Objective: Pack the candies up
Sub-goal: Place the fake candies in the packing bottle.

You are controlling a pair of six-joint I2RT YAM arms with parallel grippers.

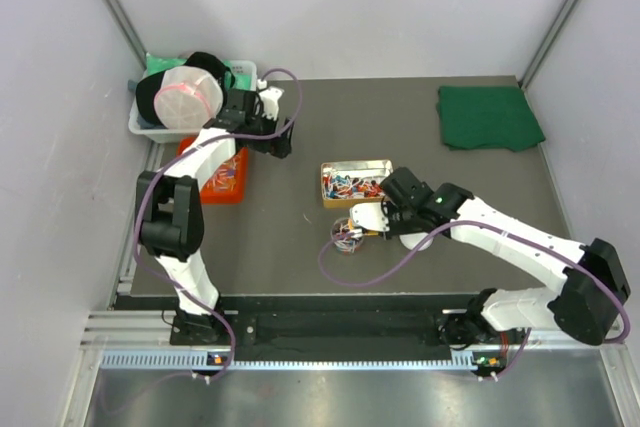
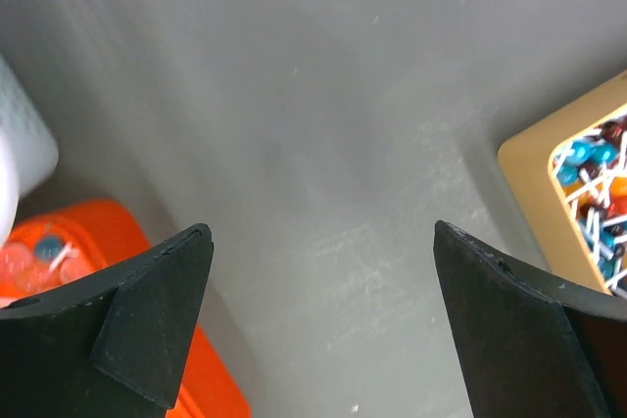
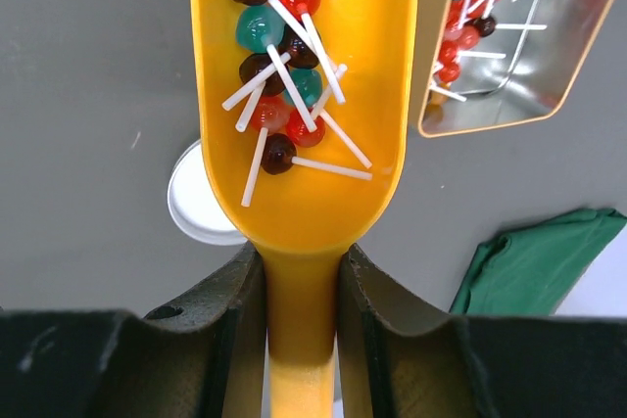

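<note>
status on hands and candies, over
Left hand open, empty. Right hand shut on scoop, candies loaded in it. Nothing blocking seen.

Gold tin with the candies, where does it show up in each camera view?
Top external: gold tin mid-frame, beside the right gripper.
Left wrist: gold tin at the right edge, cut off.
Right wrist: gold tin at upper right, beside the orange scoop.
Shared landmark: the candies inside it.

scoop (image 3: pixel 304 212): tip cut off, top edge | tin (image 2: pixel 532 193), candies (image 2: pixel 578 159): cut off, right edge
</note>
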